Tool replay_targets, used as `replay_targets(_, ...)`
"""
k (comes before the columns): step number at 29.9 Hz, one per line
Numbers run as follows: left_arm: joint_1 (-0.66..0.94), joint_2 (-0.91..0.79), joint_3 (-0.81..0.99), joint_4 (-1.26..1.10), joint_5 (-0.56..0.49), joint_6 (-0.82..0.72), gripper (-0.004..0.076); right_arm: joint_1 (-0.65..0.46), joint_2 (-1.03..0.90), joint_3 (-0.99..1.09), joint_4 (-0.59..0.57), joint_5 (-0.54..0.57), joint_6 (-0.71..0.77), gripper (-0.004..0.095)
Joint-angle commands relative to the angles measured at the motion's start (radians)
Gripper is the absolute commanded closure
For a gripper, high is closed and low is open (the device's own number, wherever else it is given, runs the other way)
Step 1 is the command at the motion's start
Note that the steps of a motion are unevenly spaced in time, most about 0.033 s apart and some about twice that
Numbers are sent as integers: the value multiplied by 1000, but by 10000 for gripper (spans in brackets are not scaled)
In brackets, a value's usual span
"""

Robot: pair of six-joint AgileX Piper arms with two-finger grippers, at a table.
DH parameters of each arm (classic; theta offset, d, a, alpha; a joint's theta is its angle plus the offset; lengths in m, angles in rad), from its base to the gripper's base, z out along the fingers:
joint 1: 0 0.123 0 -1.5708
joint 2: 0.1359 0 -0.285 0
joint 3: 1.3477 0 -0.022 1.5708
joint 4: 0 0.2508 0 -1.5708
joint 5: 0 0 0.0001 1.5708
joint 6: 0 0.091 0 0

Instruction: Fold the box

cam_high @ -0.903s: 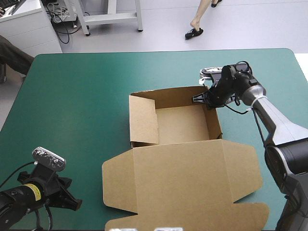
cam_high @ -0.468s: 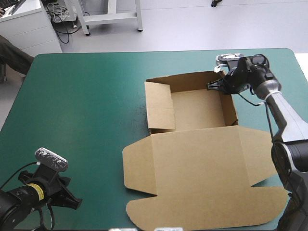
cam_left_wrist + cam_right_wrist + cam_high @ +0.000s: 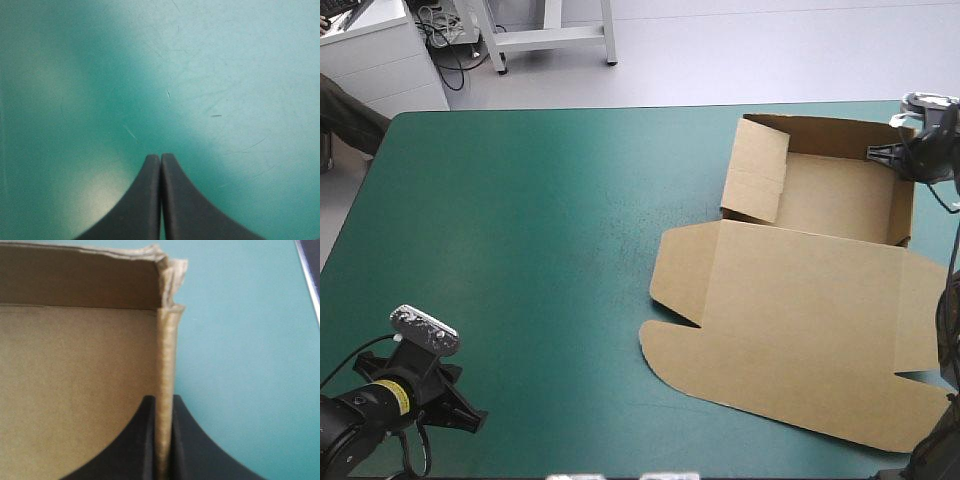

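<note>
Box (image 3: 820, 265): brown board, an open tray at the bench's far right corner, its lid lying flat toward the near edge.
Right claw (image 3: 164, 399): nearly closed, pinching a raised wall of the tray by its far right corner; the wall's edge stands between the two black fingers (image 3: 142, 440).
Left claw (image 3: 160, 158): closed to a single point with nothing in it, over bare teal-green cover near the near left corner, well apart from the box.
Bench (image 3: 520, 230): teal-green cover.
</note>
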Motion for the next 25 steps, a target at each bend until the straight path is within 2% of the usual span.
replay_targets(1, -2, 6, -24, 11, -41, -1, 756, -87, -50, -35, 7, -54, -5, 931)
replay_targets(11, -2, 6, -24, 4, -41, -3, 756, -234, -48, -35, 12, -55, -5, 928)
replay_targets(15, -2, 6, -24, 2, -41, -3, 756, -260, -48, -35, 8, -55, -5, 868)
replay_targets(18, -2, 6, -24, -2, -41, -3, 756, -274, -48, -35, 8, -53, -14, 713)
replay_targets(23, -2, 6, -24, -5, -41, -3, 756, -278, -48, -35, 8, -38, -23, 332)
replay_targets(25, -2, 6, -24, -5, -41, -3, 756, -278, -48, -35, 8, -27, -23, 265)
